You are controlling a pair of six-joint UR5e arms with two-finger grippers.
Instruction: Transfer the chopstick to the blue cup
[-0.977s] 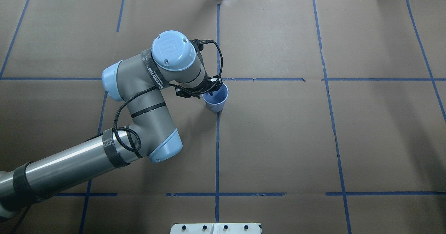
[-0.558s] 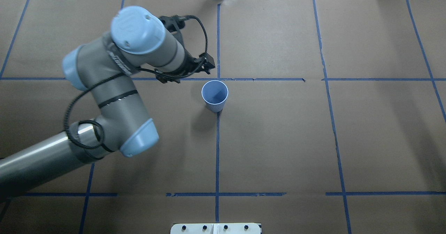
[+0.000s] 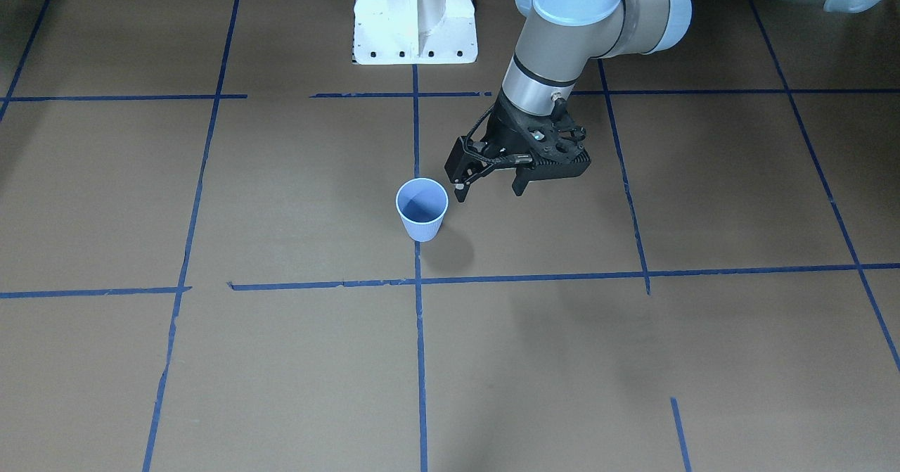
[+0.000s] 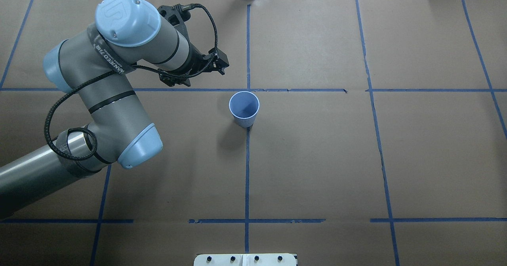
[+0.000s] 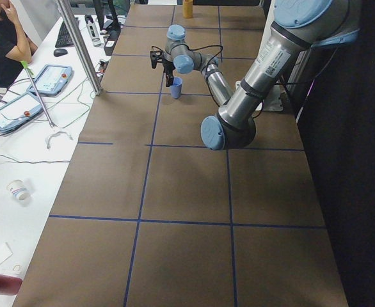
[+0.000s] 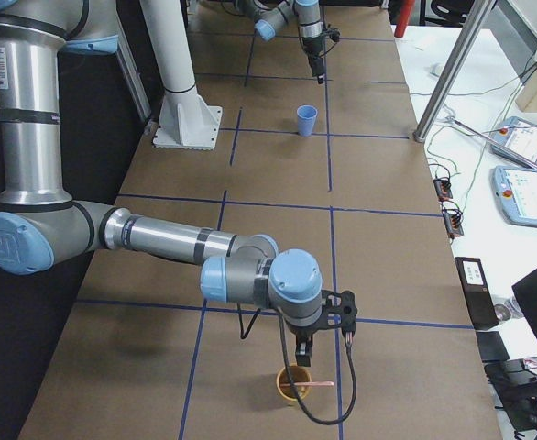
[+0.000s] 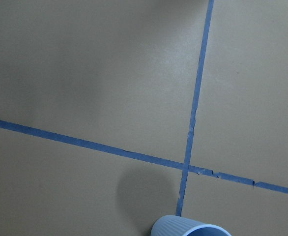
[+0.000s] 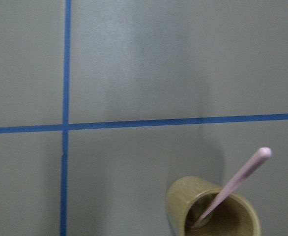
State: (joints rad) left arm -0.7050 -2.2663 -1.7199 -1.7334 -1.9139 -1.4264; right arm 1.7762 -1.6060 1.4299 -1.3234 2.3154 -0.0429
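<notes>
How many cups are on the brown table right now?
2. The blue cup stands near the middle of the table. The tan cup stands at the robot's right end, holding the pink chopstick. The arms may hide others.

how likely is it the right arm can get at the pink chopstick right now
Probably yes. The right gripper hangs close above the tan cup, and the pink chopstick leans out past the rim with nothing around it. Whether its jaws are open cannot be told.
</notes>
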